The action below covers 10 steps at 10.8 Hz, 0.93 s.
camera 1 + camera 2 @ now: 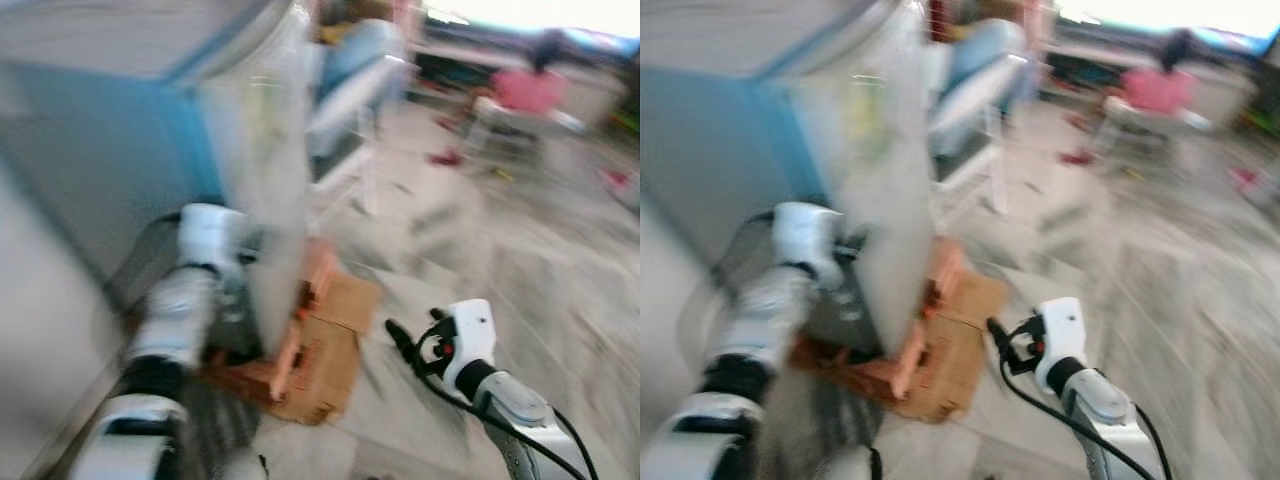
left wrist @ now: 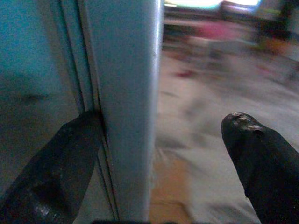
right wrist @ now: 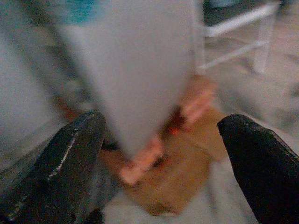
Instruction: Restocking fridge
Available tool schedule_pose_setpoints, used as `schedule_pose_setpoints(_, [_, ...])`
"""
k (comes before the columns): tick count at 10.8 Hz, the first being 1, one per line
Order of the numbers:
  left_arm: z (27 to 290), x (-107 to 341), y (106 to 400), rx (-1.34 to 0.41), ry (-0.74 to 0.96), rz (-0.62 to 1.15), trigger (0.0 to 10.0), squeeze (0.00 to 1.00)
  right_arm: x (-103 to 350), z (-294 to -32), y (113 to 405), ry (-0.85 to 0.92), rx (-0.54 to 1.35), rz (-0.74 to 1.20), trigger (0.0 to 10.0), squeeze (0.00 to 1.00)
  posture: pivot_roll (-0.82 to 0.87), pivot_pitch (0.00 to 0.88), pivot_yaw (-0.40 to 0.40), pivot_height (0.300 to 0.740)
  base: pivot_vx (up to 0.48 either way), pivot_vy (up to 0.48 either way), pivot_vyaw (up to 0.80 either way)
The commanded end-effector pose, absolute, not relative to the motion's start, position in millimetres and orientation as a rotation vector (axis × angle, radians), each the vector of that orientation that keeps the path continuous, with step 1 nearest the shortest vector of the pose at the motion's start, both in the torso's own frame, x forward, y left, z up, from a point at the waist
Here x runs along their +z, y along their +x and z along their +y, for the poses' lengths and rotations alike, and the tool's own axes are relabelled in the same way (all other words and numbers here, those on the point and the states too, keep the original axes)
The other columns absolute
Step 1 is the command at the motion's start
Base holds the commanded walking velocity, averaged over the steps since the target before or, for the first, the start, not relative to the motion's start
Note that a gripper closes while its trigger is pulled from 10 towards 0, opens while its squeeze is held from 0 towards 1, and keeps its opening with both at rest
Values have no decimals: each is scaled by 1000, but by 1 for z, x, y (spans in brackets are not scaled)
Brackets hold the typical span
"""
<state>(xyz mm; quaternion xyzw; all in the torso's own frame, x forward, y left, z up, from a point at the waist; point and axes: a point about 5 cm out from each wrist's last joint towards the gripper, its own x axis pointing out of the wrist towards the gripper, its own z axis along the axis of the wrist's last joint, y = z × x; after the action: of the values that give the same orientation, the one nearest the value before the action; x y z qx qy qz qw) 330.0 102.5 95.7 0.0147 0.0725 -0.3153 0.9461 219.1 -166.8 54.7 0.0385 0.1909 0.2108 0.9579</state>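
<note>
The head views are smeared with motion blur. A pale blue fridge [image 1: 110, 150] stands at the robot's left, its grey door [image 1: 265, 170] shut or barely ajar. Under and beside the door, flattened cardboard [image 1: 325, 360] and reddish bricks [image 1: 290, 350] lie on the marbled floor [image 1: 480, 260]. A white chair [image 1: 345, 110] stands behind. The left hand [image 2: 154, 158] is spread open around the door's edge, one finger [image 2: 56, 163] tucked behind it against the seal. The right hand [image 3: 159, 158] hangs open, near the cardboard, gripping nothing.
</note>
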Motion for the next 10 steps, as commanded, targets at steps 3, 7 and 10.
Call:
schedule_pose_setpoints(3, [1, 118, 286, -1218, 125, 45, 10000, 0, 63, -154, 210, 117, 557, 373, 10000, 0, 27, 9, -16, 740, 0, 0, 0])
schedule_pose_setpoints(7, [61, 109, 306, -918, 108, 41, 10000, 0, 59, -160, 215, 97, 497, 378, 10000, 0, 39, 21, -17, 740, 213, 0, 0])
schedule_pose_setpoints(10, [66, 97, 294, -855, 140, 65, 10000, 0, 66, -177, 226, 52, 304, 301, 10000, 0, 38, 22, -23, 740, 399, -117, 0])
